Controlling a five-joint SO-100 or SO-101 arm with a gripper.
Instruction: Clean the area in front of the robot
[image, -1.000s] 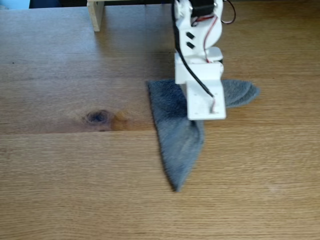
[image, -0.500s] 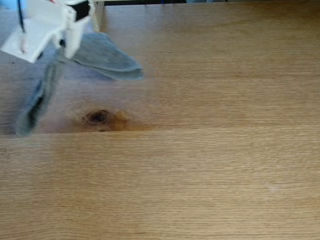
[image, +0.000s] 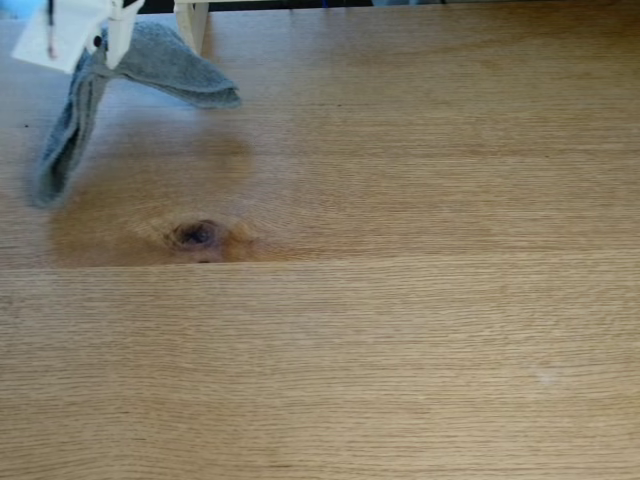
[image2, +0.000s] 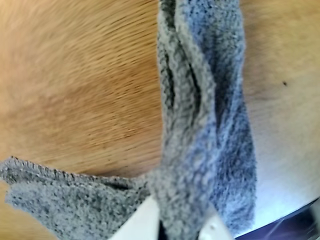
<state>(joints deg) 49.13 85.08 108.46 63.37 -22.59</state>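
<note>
Nearby, wooden post (image: 190, 25): pale, upright at 11 o'clock of the fixed view, just behind the cloth.
Cloth (image: 150, 62): grey terry, two limp flaps hanging from the arm.
Bench (image: 400, 300): light-brown oak, plank seams, dark oval knot (image: 195, 234) toward 9 o'clock.
Robot (image: 75, 25): white, at 11 o'clock.
Fingers (image2: 182, 227): pinching the cloth (image2: 210, 125) in the wrist view.

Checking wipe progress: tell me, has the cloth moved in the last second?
Yes. The cloth went from right of the knot to the upper left.
</note>
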